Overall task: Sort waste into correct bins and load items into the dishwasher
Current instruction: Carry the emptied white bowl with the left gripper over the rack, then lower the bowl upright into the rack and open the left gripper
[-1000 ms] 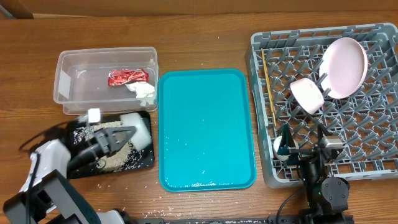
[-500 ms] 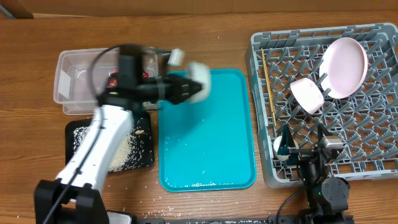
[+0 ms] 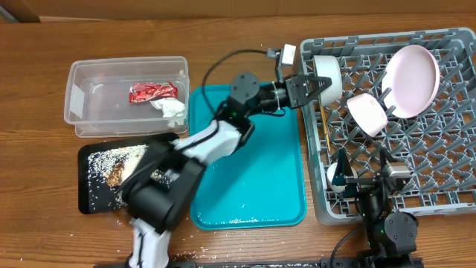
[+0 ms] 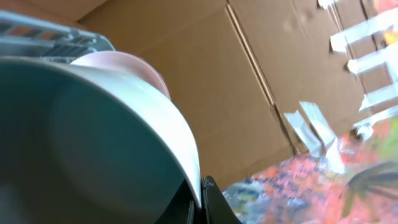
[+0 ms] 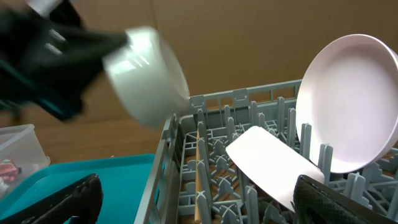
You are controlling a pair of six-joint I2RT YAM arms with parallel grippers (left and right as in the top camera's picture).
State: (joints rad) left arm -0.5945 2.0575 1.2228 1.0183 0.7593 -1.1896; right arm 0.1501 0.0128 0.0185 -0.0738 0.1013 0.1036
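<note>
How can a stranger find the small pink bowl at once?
Find the large grey dish rack on the right side of the table. In its far part a round pink plate stands on edge; the small pink bowl leans among the pegs lower left of it. It is smaller than the plate and, unlike the white bowl, no gripper holds it.

Count one rack [image 3: 312,149], one plate [image 3: 411,80] and one cup [image 3: 335,177]. You have two bowls: one pink bowl [image 3: 367,113] and one white bowl [image 3: 328,74]. The chopsticks [image 3: 323,112] are too thin for you to count. Count two bins: one tub [image 3: 74,104] and one black tray [image 3: 85,201]. Count one teal tray [image 3: 245,149]. Waste: one wrapper [image 3: 152,91] and one tissue [image 3: 172,110]. The crumbs [image 3: 111,158] are too many to count.
</note>
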